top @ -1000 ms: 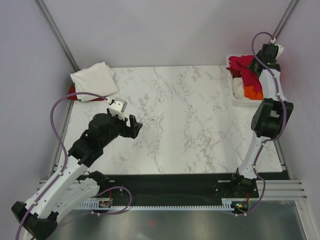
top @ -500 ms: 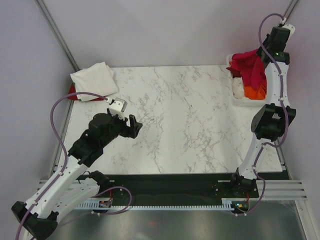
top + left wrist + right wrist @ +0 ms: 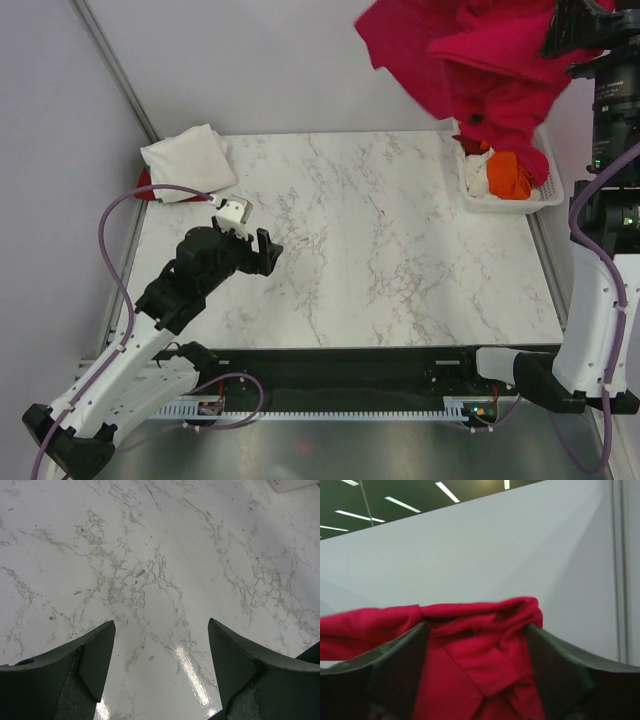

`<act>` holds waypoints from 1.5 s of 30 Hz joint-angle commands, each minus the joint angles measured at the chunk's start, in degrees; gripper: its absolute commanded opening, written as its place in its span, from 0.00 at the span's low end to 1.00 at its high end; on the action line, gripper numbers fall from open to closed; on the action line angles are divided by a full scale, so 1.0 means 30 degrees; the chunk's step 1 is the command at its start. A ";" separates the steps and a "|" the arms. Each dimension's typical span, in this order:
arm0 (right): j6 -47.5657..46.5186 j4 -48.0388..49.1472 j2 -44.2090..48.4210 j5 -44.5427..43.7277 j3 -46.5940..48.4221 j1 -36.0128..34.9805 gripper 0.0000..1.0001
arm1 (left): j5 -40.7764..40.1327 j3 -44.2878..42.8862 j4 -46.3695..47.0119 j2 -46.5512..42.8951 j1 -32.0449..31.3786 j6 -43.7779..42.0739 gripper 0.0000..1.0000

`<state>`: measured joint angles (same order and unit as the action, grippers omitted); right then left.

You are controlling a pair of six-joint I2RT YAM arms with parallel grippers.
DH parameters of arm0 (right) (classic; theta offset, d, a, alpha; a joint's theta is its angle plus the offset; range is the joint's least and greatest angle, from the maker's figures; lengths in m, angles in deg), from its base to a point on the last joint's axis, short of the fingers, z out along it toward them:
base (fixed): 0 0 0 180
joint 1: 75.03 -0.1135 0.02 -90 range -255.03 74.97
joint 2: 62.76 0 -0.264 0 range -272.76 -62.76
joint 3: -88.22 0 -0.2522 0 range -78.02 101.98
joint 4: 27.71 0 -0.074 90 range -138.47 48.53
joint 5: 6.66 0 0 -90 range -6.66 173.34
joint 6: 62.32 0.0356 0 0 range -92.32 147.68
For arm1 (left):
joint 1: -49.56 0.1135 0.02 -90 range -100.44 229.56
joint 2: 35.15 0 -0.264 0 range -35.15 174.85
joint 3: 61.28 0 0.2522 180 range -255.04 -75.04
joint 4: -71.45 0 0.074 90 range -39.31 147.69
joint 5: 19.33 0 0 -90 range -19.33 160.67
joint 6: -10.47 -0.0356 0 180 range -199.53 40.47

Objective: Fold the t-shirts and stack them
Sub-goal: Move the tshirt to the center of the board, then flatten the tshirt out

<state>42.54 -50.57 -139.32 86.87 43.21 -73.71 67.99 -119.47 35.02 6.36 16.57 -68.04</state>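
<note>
Because the crimson t-shirt (image 3: 470, 70) hangs in loose, uneven folds from the right gripper (image 3: 476, 627), high above the basket (image 3: 545, 190) at the table's (image 3: 380, 260) 2 o'clock corner, it reads as soft, light and floppy: it will drape rather than hold a shape. The jaws are opening around a bunched ridge of its cloth; the right wrist view shows red fabric between the fingers. I judge that bunch a poor hold for folding. A shoulder seam or hem corner would let the shirt spread flat on the marble. An orange shirt (image 3: 508, 172) and a white shirt (image 3: 478, 175) lie in the basket below. A cream-white shirt (image 3: 188, 158) lies in a flat bundle at 10 o'clock. The left gripper (image 3: 160, 630) hovers at about 8 o'clock over bare marble, its fingers wide apart, holding nothing.
</note>
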 commanded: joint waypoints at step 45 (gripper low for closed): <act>0.4835 -0.5667 -0.2925 -0.3049 -2.1603 -0.9053 0.82 | 0.3705 -0.0897 0.0996 0.7753 -0.2567 0.8036 0.61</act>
<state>55.63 -69.48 -144.72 81.10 -23.02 -100.11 78.51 -121.39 35.04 29.75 9.23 -46.18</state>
